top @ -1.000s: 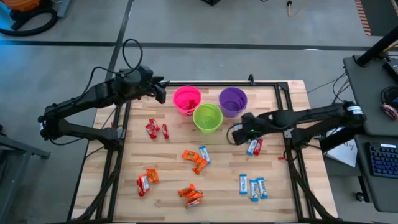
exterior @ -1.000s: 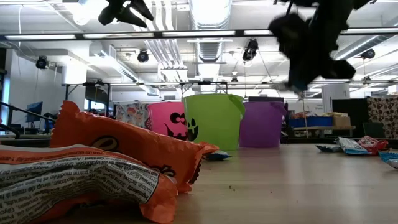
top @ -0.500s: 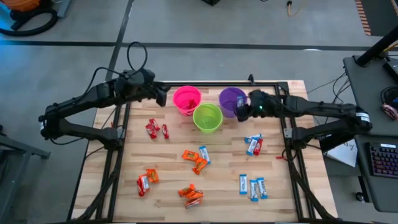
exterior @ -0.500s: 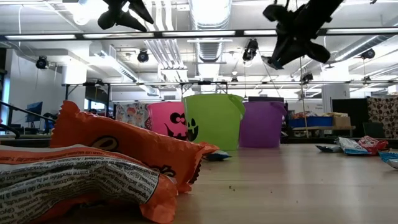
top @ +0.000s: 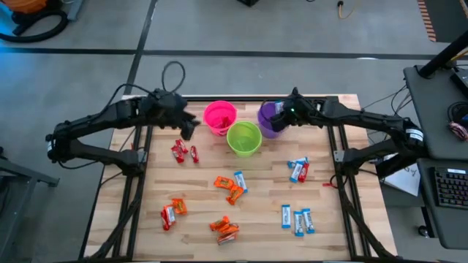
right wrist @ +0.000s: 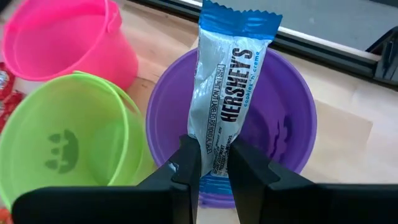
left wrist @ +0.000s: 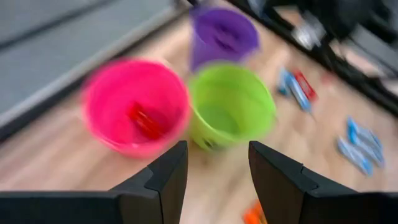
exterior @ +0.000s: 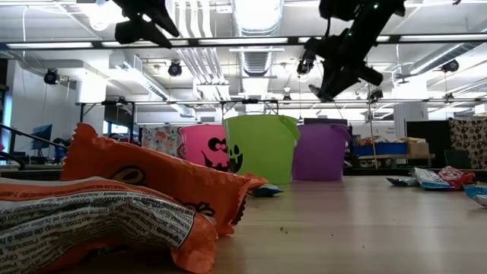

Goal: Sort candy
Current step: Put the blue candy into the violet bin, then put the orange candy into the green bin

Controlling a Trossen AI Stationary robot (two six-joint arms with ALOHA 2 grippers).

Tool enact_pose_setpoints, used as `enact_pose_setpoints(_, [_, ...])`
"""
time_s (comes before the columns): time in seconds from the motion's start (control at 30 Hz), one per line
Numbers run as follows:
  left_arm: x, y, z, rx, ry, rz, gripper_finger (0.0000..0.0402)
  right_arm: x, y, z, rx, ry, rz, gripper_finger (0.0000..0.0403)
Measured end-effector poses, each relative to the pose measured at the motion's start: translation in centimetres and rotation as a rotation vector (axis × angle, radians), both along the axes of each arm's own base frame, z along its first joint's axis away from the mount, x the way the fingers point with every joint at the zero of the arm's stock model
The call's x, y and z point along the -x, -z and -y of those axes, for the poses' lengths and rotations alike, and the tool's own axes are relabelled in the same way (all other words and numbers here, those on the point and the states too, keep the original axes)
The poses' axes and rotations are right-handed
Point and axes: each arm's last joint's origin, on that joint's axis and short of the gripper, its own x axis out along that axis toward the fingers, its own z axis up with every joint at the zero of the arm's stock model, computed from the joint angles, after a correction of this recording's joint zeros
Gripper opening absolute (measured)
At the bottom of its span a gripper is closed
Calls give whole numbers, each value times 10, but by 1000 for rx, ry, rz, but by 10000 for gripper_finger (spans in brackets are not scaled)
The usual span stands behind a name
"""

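My right gripper (top: 282, 115) is shut on a blue-and-white wrapped candy (right wrist: 227, 93) above the purple cup (top: 272, 121); it shows high up in the low view (exterior: 335, 76). My left gripper (top: 186, 126) is open and empty, in the air left of the pink cup (top: 219, 117), which holds a red candy (left wrist: 144, 121). The green cup (top: 244, 137) stands between the other two, nearer to me. Loose red (top: 183, 151), orange (top: 228, 186) and blue-and-white candies (top: 296, 219) lie on the table. My right gripper pinches the candy near one end (right wrist: 211, 158) between its two fingers, which lie across the wrapper. The rest of the candy sticks out past the fingertips, over the purple cup's opening (right wrist: 273, 124). The candy is lifted clear of the cup and the table.
The three cups stand close together at the table's far middle. More candies lie at the right (top: 297, 169) and near left (top: 171, 212). Orange candies (exterior: 152, 190) lie close before the low camera. A dark frame rail (top: 241, 98) runs along the far edge.
My right gripper has risen from the table's right part and gone toward the far edge, to above the purple cup, and has turned on the way. My left gripper has gone toward the near edge, beside the pink cup.
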Motion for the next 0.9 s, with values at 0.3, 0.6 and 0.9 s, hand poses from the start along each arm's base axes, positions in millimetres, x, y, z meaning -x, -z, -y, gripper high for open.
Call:
enact_pose_setpoints(0.3, [-15, 57, 42, 109, 382, -65, 153, -20, 2, 8, -12, -18, -46, 106])
enact_pose_setpoints(0.6, [-21, 107, 76, 183, 457, -7, 153, -27, 3, 12, -22, -26, -88, 145])
enact_pose_setpoints(0.9, [-27, 127, 90, 49, 595, -57, 156, -23, -16, 11, 14, -40, -36, 157])
